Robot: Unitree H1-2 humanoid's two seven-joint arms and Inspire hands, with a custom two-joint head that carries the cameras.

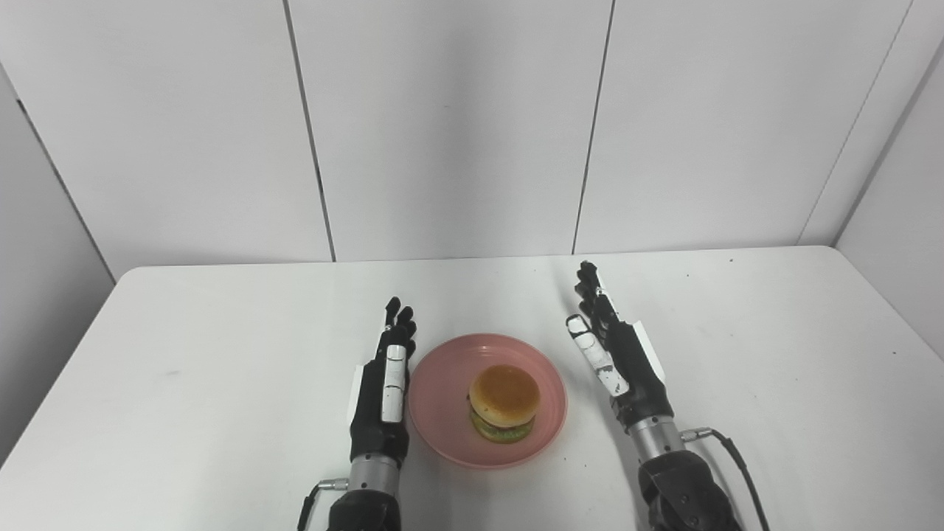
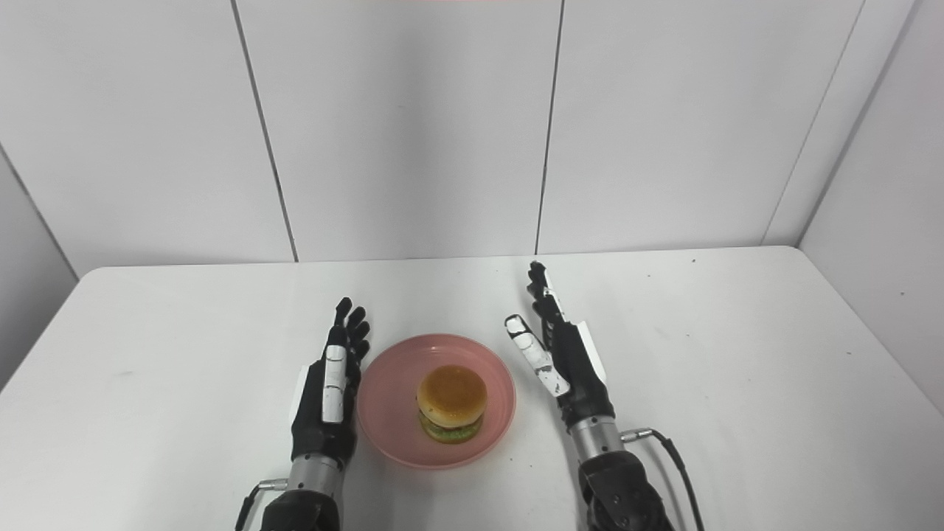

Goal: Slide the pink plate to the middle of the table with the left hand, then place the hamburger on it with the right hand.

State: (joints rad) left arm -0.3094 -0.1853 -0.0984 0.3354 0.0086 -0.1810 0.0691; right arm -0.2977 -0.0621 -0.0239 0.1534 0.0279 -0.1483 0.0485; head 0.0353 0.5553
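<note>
Pink plate: the pink plate [image 1: 442, 413] sits on the white worktop [image 1: 221, 369] right between the two hands, close to the near edge and roughly mid-width.

Hamburger: the hamburger [image 1: 504, 403] is already on the plate, a bit right of the plate's centre, upright, bun on top and green lettuce poking out at the bottom.

Left robot hand: the left robot hand [image 1: 383, 391] is just beside the plate's left rim, standing on its edge with the fingers stretched forward and away from the robot. It's released, holding nothing. Can't really tell if it's brushing the rim or if there's a sliver of gap.

Right robot hand: the right robot hand [image 2: 557, 352] is off to the right of the plate, clearly apart from it, also on edge, fingers straight and pointing forward and slightly left. Released too, nothing in it.

In the way: nothing sits between either hand and the plate, just bare worktop.

Around: white wall panels [image 2: 405, 125] behind the worktop with dark seams, and a thin black cable [image 1: 741, 461] coming off the right wrist. A few small dark specks on the worktop toward the far right corner.
</note>
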